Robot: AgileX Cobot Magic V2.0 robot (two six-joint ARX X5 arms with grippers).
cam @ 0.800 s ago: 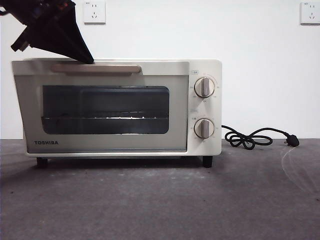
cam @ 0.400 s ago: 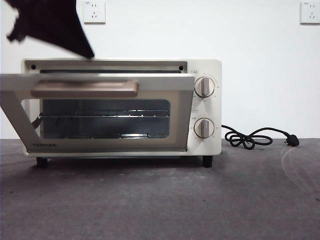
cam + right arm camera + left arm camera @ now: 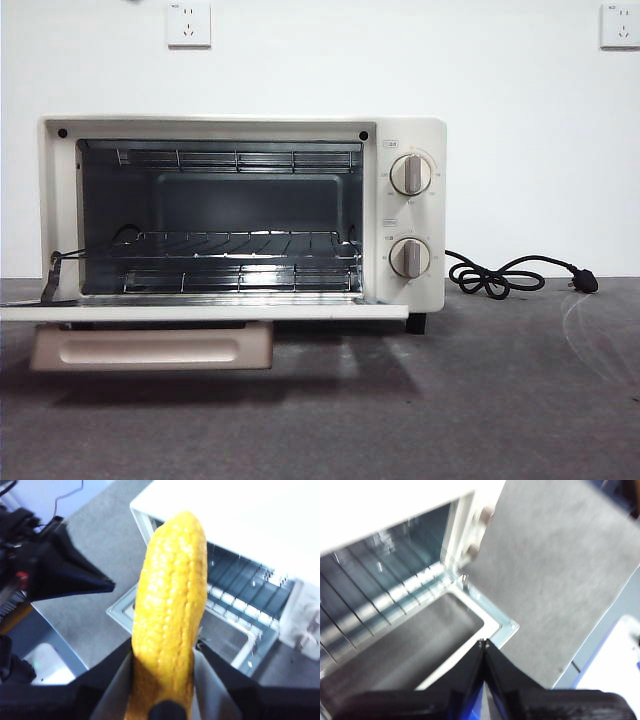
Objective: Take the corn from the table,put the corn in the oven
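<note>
The glossy yellow corn cob [image 3: 170, 610] is clamped lengthwise between the right gripper's [image 3: 164, 680] 2 jaws, tip aimed at the open cream-white toaster oven [image 3: 240, 555]; the left gripper [image 3: 483, 645] is closed, empty.

No legible text anywhere; tiny markings around the oven [image 3: 240, 215] knobs [image 3: 410, 175] too small to read.

The oven [image 3: 410, 215], cream-white with two round knobs, is seen standing on the dark grey table [image 3: 500, 400], its door folded flat toward 6 o'clock and its wire rack exposed. The glossy yellow corn [image 3: 170, 610] is held above the open door.
</note>
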